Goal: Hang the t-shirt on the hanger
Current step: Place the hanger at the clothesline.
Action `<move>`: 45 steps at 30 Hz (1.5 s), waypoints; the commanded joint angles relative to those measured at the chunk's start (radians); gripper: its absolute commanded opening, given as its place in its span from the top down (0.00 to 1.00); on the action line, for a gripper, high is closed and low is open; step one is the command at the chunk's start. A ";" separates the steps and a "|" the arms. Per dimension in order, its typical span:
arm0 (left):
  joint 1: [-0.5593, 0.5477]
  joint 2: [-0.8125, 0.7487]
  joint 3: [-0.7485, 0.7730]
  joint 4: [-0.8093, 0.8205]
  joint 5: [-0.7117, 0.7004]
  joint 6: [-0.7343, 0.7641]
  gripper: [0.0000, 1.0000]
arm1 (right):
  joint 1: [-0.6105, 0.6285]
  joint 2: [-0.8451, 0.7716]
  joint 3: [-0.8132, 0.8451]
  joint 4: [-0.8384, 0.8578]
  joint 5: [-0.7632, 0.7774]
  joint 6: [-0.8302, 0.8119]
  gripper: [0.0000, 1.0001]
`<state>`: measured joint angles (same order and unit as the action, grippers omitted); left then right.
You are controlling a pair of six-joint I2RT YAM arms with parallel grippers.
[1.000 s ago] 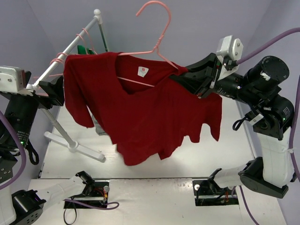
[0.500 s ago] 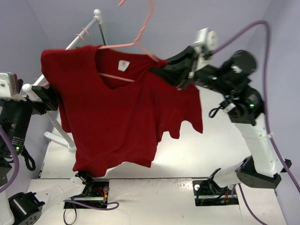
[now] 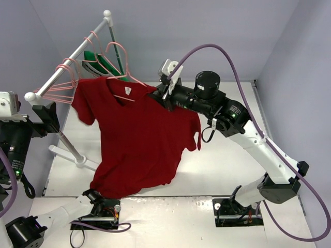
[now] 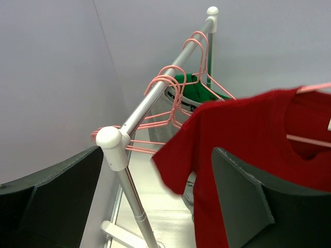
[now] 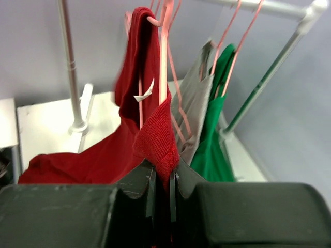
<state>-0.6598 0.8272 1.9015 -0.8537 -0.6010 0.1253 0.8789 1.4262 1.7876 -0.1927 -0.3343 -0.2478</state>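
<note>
- My right gripper is clamped on the t-shirt's shoulder, with the hanger wire pinched in too
- The t-shirt hangs from the hanger, held up just beside the rack; I cannot tell whether the hook sits on the rail
- My left gripper gapes wide with nothing in it, near the rack's end knob

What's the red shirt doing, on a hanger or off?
On: the hanger runs inside the collar of the t-shirt; the right gripper pinches one shoulder.
</note>
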 commanded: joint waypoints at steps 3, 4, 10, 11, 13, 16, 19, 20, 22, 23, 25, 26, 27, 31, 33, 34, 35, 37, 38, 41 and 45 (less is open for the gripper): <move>0.003 0.029 0.024 0.015 -0.011 -0.038 0.19 | 0.039 0.050 0.139 0.210 0.034 -0.033 1.00; 0.003 0.030 0.024 0.012 -0.013 -0.038 0.19 | 0.054 0.060 0.139 0.211 0.035 -0.032 1.00; 0.004 0.028 0.023 -0.006 -0.026 -0.042 0.19 | 0.126 0.079 0.072 0.255 0.033 0.005 1.00; 0.004 0.027 0.026 -0.009 -0.030 -0.042 0.19 | 0.134 0.084 0.056 0.270 0.037 0.011 1.00; 0.003 0.026 0.026 -0.022 -0.040 -0.047 0.19 | 0.152 0.099 0.027 0.295 0.053 0.016 1.00; 0.003 0.020 0.017 -0.062 -0.063 -0.065 0.19 | 0.189 0.136 -0.003 0.342 0.093 0.027 1.00; 0.003 0.010 0.000 -0.112 -0.089 -0.101 0.19 | 0.214 0.201 -0.009 0.395 0.160 0.030 1.00; 0.004 0.001 -0.009 -0.125 -0.091 -0.118 0.19 | 0.218 0.222 -0.008 0.411 0.177 0.031 1.00; 0.004 -0.021 -0.033 -0.157 -0.089 -0.162 0.19 | 0.225 0.261 -0.005 0.467 0.218 0.033 1.00; 0.003 -0.028 -0.049 -0.168 -0.089 -0.176 0.19 | 0.228 0.284 0.001 0.483 0.225 0.035 1.00; 0.003 -0.055 -0.080 -0.202 -0.088 -0.214 0.19 | 0.233 0.333 0.034 0.507 0.245 0.032 1.00; 0.003 -0.066 -0.097 -0.215 -0.085 -0.226 0.19 | 0.237 0.362 0.057 0.515 0.256 0.030 1.00; 0.003 -0.072 -0.108 -0.234 -0.083 -0.243 0.19 | 0.239 0.382 0.084 0.527 0.261 0.026 1.00; 0.003 -0.110 -0.162 -0.278 -0.062 -0.293 0.19 | 0.254 0.484 0.174 0.568 0.288 0.005 1.00; 0.004 -0.121 -0.176 -0.292 -0.056 -0.312 0.19 | 0.261 0.521 0.227 0.577 0.299 -0.005 1.00; 0.004 -0.125 -0.182 -0.302 -0.050 -0.322 0.19 | 0.264 0.534 0.246 0.588 0.304 -0.008 1.00; 0.003 -0.128 -0.183 -0.307 -0.046 -0.328 0.19 | 0.267 0.534 0.248 0.596 0.305 -0.012 1.00; 0.003 -0.130 -0.185 -0.320 -0.036 -0.338 0.19 | 0.274 0.514 0.227 0.618 0.316 -0.025 1.00; 0.003 -0.132 -0.186 -0.323 -0.029 -0.343 0.19 | 0.275 0.502 0.202 0.635 0.321 -0.027 1.00; 0.004 -0.140 -0.195 -0.324 -0.019 -0.350 0.19 | 0.280 0.456 0.142 0.670 0.329 -0.035 1.00; 0.003 -0.143 -0.203 -0.327 -0.022 -0.347 0.19 | 0.281 0.458 0.159 0.677 0.310 -0.040 1.00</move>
<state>-0.6594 0.6719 1.6990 -1.2007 -0.6280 -0.1984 1.1539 1.9874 1.9083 0.2815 -0.0334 -0.2682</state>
